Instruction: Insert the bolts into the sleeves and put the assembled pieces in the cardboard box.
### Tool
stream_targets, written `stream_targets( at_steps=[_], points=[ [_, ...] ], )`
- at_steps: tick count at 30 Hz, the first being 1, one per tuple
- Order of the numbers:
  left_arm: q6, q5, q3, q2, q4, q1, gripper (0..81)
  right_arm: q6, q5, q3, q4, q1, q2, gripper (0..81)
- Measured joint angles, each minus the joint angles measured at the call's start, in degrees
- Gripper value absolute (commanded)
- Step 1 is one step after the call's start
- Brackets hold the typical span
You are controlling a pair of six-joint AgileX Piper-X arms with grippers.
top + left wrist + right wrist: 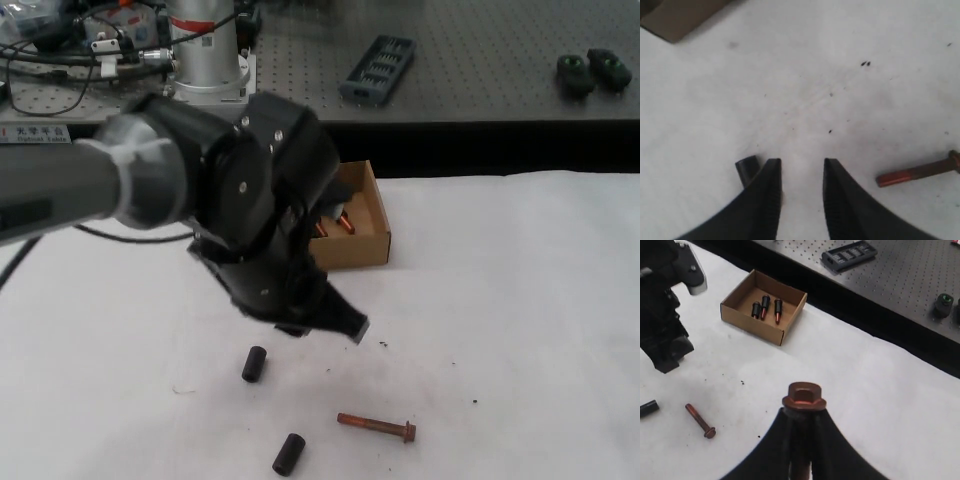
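we count three assembled pieces (765, 307) already in the brown cardboard box (752, 324). our right gripper (802, 420) is clenched on a copper hex-head bolt (804, 394). our left gripper (801, 167) hangs spread and empty just beside a short black sleeve (746, 169). a second black sleeve (288, 453) and a loose copper bolt (377, 427) lie on the white cloth (520, 330), so we judge two assemblies remain.

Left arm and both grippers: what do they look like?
The left arm has a grey link with a paler grey collar, then a black wrist housing dotted with small screws; a thin black cable runs under it. The left gripper has black tapering fingers with ribbed inner faces. The right gripper is black too, likewise tapered.
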Motion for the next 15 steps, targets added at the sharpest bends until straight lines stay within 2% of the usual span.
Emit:
stream_targets(
  at_steps=[8, 15],
  points=[
    [0.00, -0.50, 0.00, 4.59, 1.71, 0.48, 22.2, 0.00, 0.00, 0.00, 0.34, 0.00, -6.89, 5.5],
    [0.00, 1.68, 0.00, 6.69, -0.93, 0.48, 22.2, 0.00, 0.00, 0.00, 2.60, 0.00, -8.23, 5.5]
  ],
)
